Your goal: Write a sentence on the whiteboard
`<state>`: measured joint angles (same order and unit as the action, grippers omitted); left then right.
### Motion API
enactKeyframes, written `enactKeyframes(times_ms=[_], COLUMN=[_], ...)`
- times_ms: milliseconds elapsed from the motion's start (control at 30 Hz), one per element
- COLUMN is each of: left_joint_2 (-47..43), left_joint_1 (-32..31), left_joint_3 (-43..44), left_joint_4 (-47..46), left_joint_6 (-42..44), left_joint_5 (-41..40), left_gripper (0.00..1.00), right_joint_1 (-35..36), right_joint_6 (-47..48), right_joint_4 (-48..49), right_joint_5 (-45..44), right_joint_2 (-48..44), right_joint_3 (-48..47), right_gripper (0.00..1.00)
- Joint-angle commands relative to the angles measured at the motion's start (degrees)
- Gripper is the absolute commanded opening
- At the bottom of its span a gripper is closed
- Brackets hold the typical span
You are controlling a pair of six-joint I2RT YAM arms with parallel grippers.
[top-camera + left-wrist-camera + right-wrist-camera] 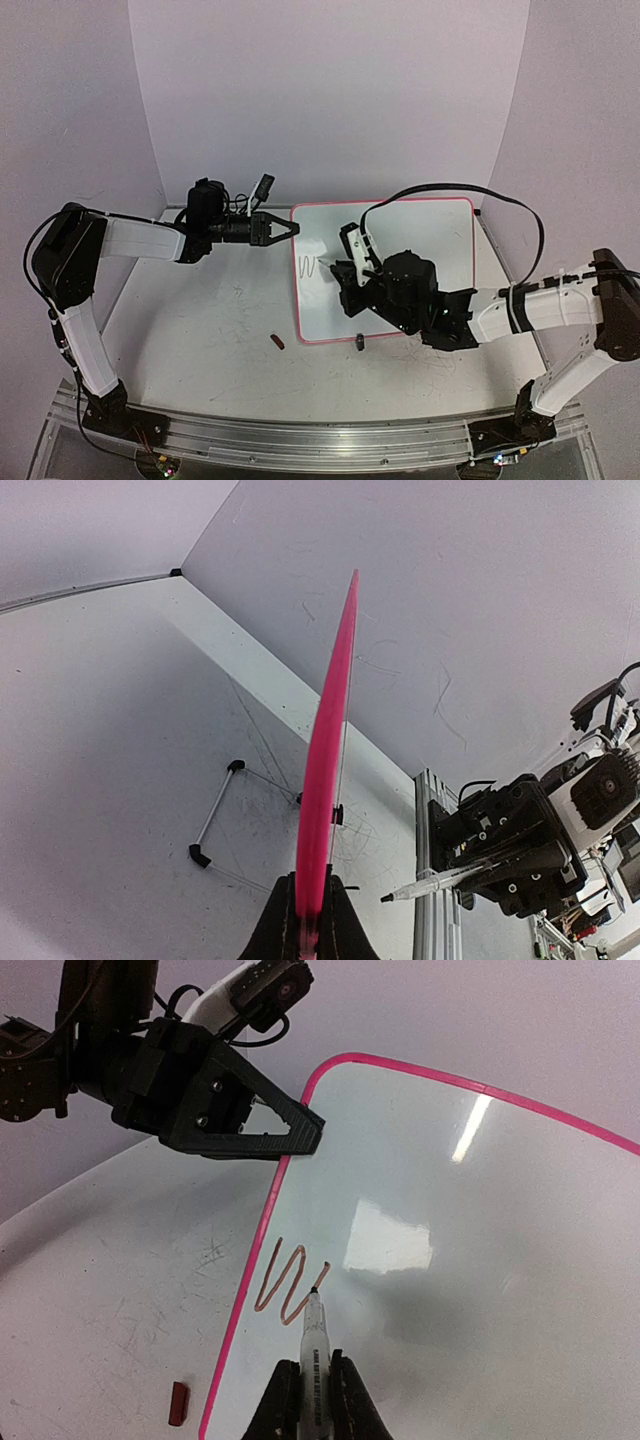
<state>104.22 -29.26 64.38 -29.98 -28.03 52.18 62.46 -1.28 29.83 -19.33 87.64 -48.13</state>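
Note:
The whiteboard point(430, 240), white with a pink frame, lies at the table's middle right. My left gripper point(292, 229) is shut on its upper left edge. In the left wrist view the pink edge point(330, 740) runs straight out from between the fingers of the left gripper point(312, 890). My right gripper point(312, 1375) is shut on a clear marker point(314, 1335), whose tip touches the board at the end of a reddish-brown zigzag stroke point(290, 1280). From above, the right gripper point(345, 270) hovers over the board's left part beside that stroke point(310, 268).
A small red cap point(278, 342) lies on the table left of the board's near corner. A black clip foot point(360, 343) sits at the board's near edge. A wire stand point(215, 815) shows under the board. The right arm's cable point(440, 188) arcs over the board's far edge.

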Motion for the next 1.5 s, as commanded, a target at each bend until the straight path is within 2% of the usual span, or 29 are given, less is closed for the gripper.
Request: enactKeyframes(times_ms=[0,333,567,800,1467], left_joint_2=[-0.7,-0.5,-0.4,-0.2,-0.3], left_joint_1=[-1.0,-1.0,-1.0,-1.0,-1.0], left_joint_3=[0.2,0.2,0.3,0.4,0.3], left_joint_4=[1.5,1.5,1.5,1.5,1.5], left_joint_6=[-1.1,-1.3,-1.3,-1.4,-1.4], left_joint_5=[-0.9,-0.8,-0.8,-0.7,-0.7], left_gripper=[0.00,0.00,0.00,0.00,0.00], right_joint_1=[0.2,0.2,0.2,0.2,0.2], right_joint_6=[-0.6,-1.8,-1.0,-1.0,-2.5], right_joint_4=[0.0,-0.2,0.8,0.4,-1.5], right_joint_5=[-2.7,-6.7,-0.8,-0.7,-5.5], right_joint_2=[0.3,1.8,2.3,3.6,4.6], right_joint_3=[-3.2,-3.7,-3.1,-2.9,-3.6], right_gripper=[0.00,0.00,0.00,0.00,0.00])
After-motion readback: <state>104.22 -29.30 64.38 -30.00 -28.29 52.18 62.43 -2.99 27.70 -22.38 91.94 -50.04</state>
